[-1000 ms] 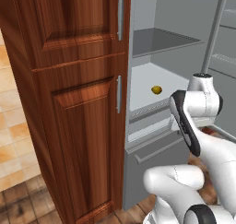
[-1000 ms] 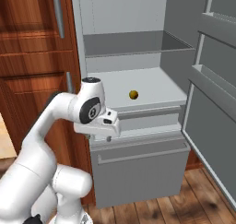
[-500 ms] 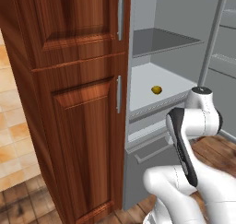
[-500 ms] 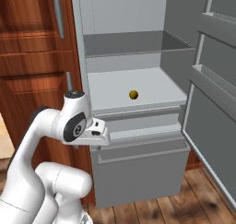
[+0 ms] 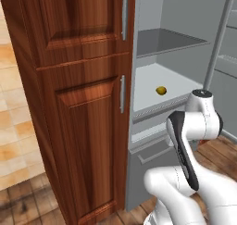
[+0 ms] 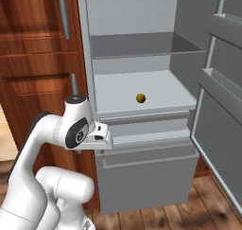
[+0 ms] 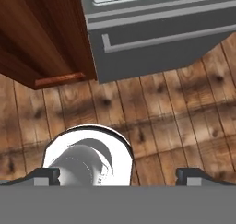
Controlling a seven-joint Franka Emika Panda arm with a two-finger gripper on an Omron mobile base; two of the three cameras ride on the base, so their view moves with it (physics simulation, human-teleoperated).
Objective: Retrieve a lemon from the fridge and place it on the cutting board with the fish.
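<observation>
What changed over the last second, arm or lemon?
The arm folded downward: the wrist dropped from shelf height to in front of the fridge's lower drawer, so the hand looks down at the wood floor. The gripper stayed open, holding nothing. The lemon stayed on its shelf; fridge door still open.

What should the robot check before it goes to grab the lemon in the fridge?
1. Fridge door open: ok, the shelves are in plain sight.
2. Lemon found: ok, it sits alone on the white middle shelf.
3. Path to the lemon: ok, nothing else lies on that shelf around it.
4. Gripper open: ok, the finger tips stand wide apart and hold nothing.
5. Gripper aimed at the lemon: not ok, the hand view looks down at the wooden floor and the lower drawer.
6. Cutting board and fish ready: cannot tell.
</observation>
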